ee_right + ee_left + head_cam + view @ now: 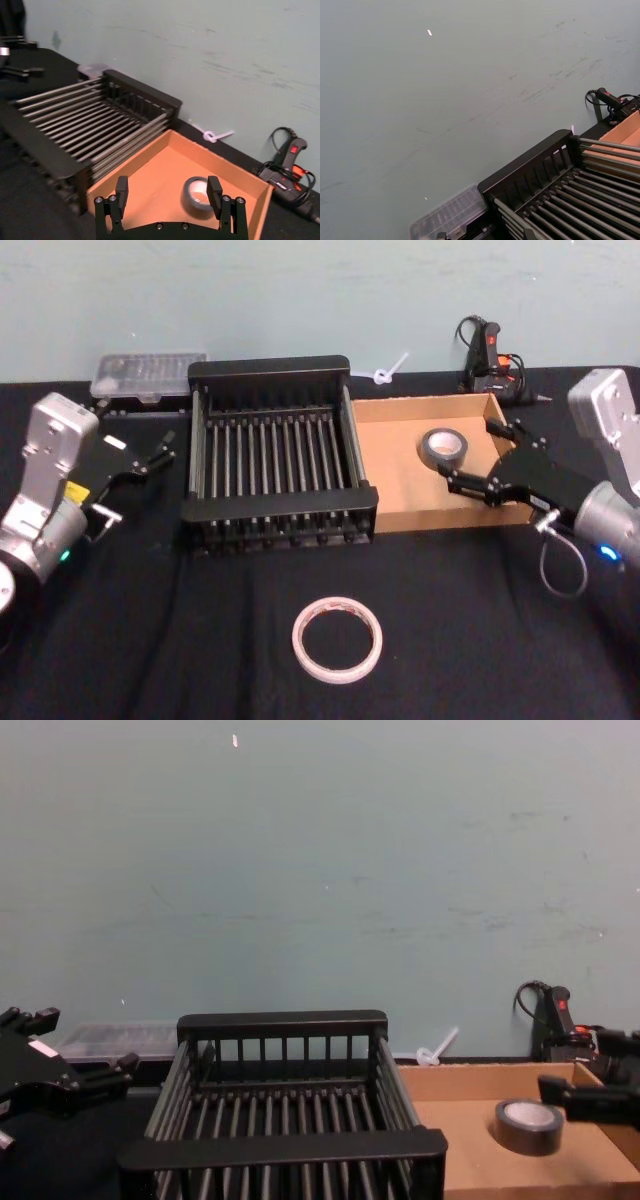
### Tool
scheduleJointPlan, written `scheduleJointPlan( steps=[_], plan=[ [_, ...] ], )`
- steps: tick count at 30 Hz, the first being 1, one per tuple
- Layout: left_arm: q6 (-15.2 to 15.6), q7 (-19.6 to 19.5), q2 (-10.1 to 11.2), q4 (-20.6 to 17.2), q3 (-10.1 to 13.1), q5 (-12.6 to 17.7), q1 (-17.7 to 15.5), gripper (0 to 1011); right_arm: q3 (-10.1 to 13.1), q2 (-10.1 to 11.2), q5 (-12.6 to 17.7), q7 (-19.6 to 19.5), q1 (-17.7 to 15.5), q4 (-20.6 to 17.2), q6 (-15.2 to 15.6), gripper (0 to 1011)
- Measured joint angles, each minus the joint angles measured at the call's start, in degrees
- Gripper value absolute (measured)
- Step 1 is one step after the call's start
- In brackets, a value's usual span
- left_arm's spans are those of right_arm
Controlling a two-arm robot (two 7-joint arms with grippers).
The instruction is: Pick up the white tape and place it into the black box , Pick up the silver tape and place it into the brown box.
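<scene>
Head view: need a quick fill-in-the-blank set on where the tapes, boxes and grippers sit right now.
1. The silver tape lies inside the ____ box.
2. The white tape lies on the black tablecloth, in front of the black box, which holds ____ tape.
3. The right gripper hangs over the brown box with its fingers ____.
4. The left gripper sits to the ____ of the black box.

Missing words: brown; no; open; left
</scene>
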Motion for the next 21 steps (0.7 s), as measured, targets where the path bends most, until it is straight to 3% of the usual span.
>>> scheduleJointPlan(
  steps=[4,11,21],
  plan=[
    [0.0,0.0,0.0,0.0,0.0,0.0,0.0,1001,0.5,2.1,1.1,0.9,-3.8,-3.3,-1.0,1002],
    [0.0,0.0,0.0,0.0,0.0,0.0,0.0,1001,0.2,4.1,2.5,2.1,-8.0,-5.7,-1.6,1000],
    [0.0,0.0,0.0,0.0,0.0,0.0,0.0,1001,-3.7,4.3,3.0,4.3,-8.3,-5.3,-1.9,1000]
  ],
)
